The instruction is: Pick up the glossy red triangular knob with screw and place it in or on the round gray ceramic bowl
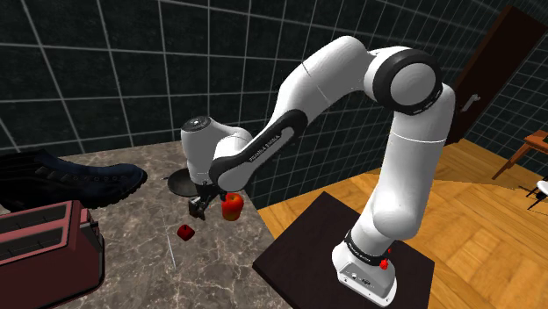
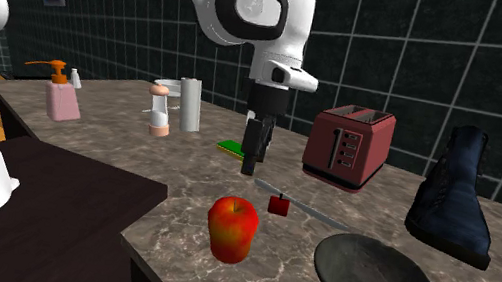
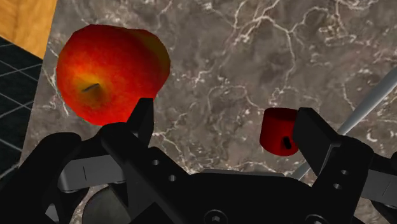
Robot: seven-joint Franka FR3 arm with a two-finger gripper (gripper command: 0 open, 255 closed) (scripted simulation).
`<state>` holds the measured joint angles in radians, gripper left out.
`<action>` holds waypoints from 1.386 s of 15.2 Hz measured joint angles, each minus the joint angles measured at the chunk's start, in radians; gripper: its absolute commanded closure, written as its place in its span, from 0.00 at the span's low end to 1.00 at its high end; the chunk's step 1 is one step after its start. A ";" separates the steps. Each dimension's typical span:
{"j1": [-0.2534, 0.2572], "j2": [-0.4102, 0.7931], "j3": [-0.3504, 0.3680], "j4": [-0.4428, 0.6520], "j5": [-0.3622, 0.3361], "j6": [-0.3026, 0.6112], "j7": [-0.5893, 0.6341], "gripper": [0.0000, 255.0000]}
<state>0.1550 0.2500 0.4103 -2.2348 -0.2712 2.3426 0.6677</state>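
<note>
Jaws wide open w/ nothing held, over red knob near apple; we judge them spread to straddle it.

The black fingers hang over the marble counter between the red knob and apple

I have the gripper pointing straight down, its two black fingers spread wide with nothing clasped between them. It hangs above the red knob and a little to one side, not touching it. The white arm arches high over the knob, elbow bent, wrist angled down
</note>
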 measured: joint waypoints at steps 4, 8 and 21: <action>0.062 0.152 -0.026 0.121 -0.092 0.026 0.078 0.00; 0.127 0.291 -0.055 0.255 -0.157 0.032 0.128 0.00; 0.167 0.418 -0.102 0.314 -0.218 0.100 0.170 0.00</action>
<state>0.3222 0.6677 0.3086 -1.9211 -0.4891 2.4427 0.8377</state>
